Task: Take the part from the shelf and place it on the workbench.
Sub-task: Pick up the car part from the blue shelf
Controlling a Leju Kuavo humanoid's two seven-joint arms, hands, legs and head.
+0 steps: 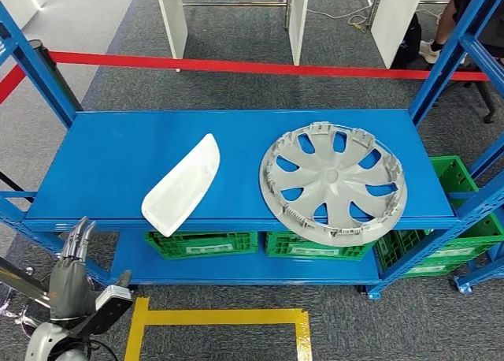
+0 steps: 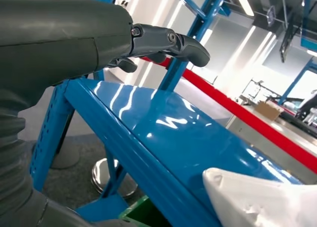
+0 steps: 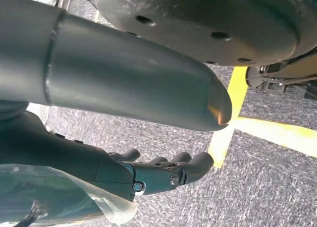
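A white plastic part, long and roughly wedge-shaped, lies flat on the blue shelf toward its left half. Its long axis runs diagonally, the broader rounded end at the shelf's front edge and slightly overhanging it, the narrower end pointing back and to the right. Just beside it to the right, apart from it, a silver wheel cover rests face-down, its near rim also hanging over the front edge.

The robot's left hand sits in front of the shelf's left corner, above the level of the shelf surface, fingers extended upward and holding nothing; the left wrist view shows its fingers stretched out above the shelf's edge, with the part's white tip nearby. The right hand hangs over grey carpet near yellow floor tape, fingers loosely curved, empty.

Green crates sit on the lower shelf tier. A red barrier tape runs behind the rack, with white table legs beyond.
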